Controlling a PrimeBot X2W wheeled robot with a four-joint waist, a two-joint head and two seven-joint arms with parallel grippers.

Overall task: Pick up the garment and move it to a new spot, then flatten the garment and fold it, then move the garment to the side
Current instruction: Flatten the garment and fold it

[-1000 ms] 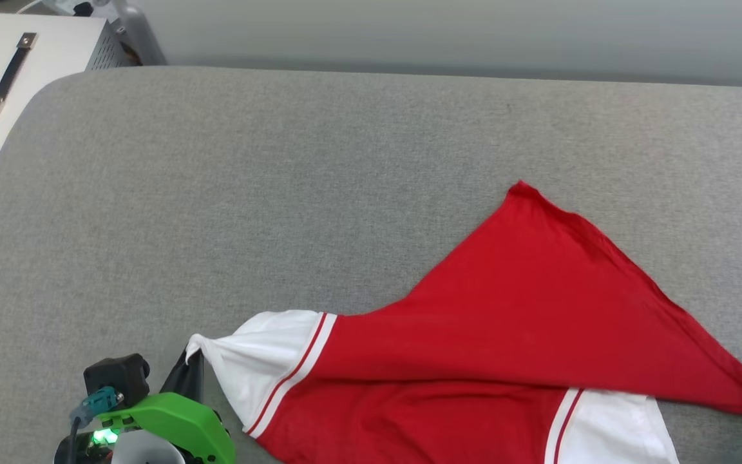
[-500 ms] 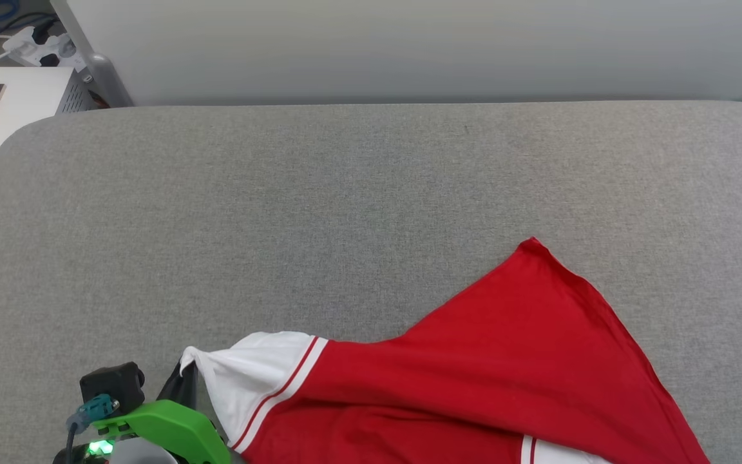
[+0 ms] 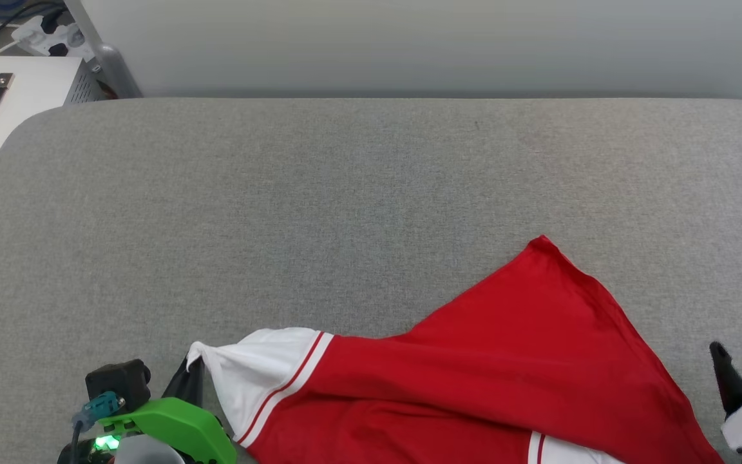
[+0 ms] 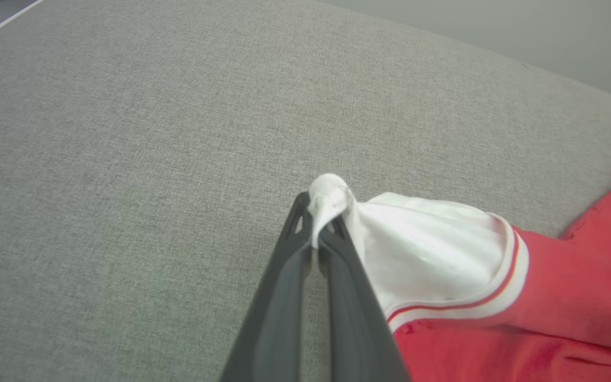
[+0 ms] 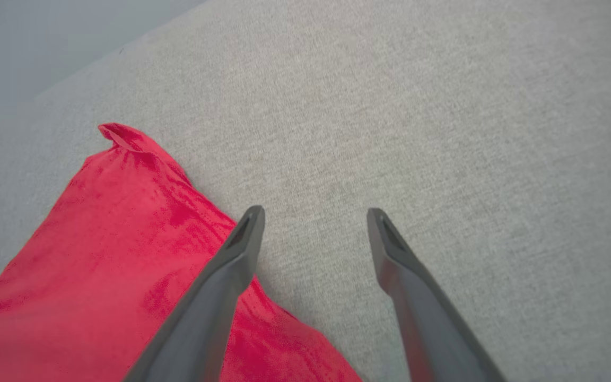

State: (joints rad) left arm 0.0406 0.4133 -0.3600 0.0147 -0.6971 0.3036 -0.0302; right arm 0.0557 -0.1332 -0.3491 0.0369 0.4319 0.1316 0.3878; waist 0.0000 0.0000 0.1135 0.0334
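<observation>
Left gripper (image 4: 317, 228) clamped on the white sleeve (image 4: 422, 249) tip; right gripper (image 5: 313, 223) wide open, holding nothing.

The garment (image 3: 474, 386) sprawls over the lower right of the head view on the grey woven cushion (image 3: 281, 206), one red corner peaking upward. Looks light, limp and a bit slick. I reckon it'll sag and bunch wherever I'm not holding it. Best grips are hems and corners: the striped sleeve trim, or the red edge near my open gripper.
</observation>
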